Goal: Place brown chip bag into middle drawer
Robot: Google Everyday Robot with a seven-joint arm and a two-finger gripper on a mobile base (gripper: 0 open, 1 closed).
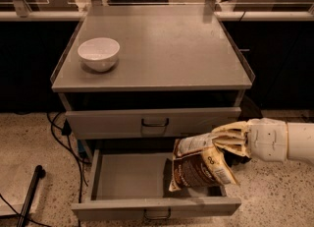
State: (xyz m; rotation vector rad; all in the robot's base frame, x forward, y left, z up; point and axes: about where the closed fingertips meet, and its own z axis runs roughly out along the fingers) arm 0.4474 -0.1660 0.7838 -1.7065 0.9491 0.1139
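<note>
Speckled floor (34, 137) surrounds a grey metal cabinet, with dark counters and glass partitions behind it.

The gripper (222, 140) comes in from the right at the height of the cabinet's lower opening. It is clenched on the upper right edge of the brown chip bag (198, 168). The bag hangs from that grip, tilted, its white label panel facing up and outward, over the right half of the middle drawer (122, 176). Its lower edge sits close to the drawer's front wall, but whether it already touches the drawer floor cannot be told.

The drawer is pulled well out and its left half is bare grey metal. Directly above it the matching upper drawer (113, 123) is closed. On the cabinet's top surface (167, 49) a white bowl (98, 53) stands near the left edge, well apart from the action. Dark cables (58, 135) trail on the floor to the left.

Judging by this, the task is far along. The drawer is open, the bag is lifted and carried, and it is already positioned above the right compartment. What is left appears to be lowering it fully inside, letting go, and pulling the arm clear. The bag is not yet released, so the placement is not done.
</note>
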